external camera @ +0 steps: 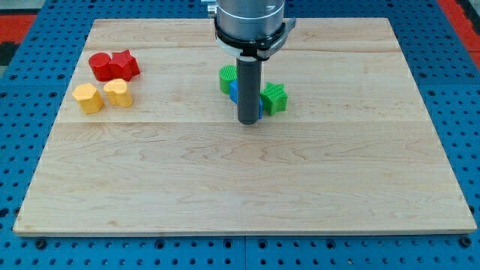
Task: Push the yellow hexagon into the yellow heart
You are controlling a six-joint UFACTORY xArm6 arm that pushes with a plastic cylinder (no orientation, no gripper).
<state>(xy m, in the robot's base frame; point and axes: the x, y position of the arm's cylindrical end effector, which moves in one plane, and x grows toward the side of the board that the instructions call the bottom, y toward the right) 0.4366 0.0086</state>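
The yellow hexagon point(88, 97) lies at the view's left of the wooden board, close beside the yellow heart point(118, 92) on its right; a thin gap or light contact between them, I cannot tell which. My tip point(248, 121) rests on the board near the middle, far to the right of both yellow blocks, right in front of a blue block.
A red round block point(100, 66) and a red star block point(124, 64) sit just above the yellow pair. A blue block point(235, 91), partly hidden by the rod, lies between two green blocks point(226, 78) point(274, 98). The board's edge point(52, 127) borders a blue pegboard.
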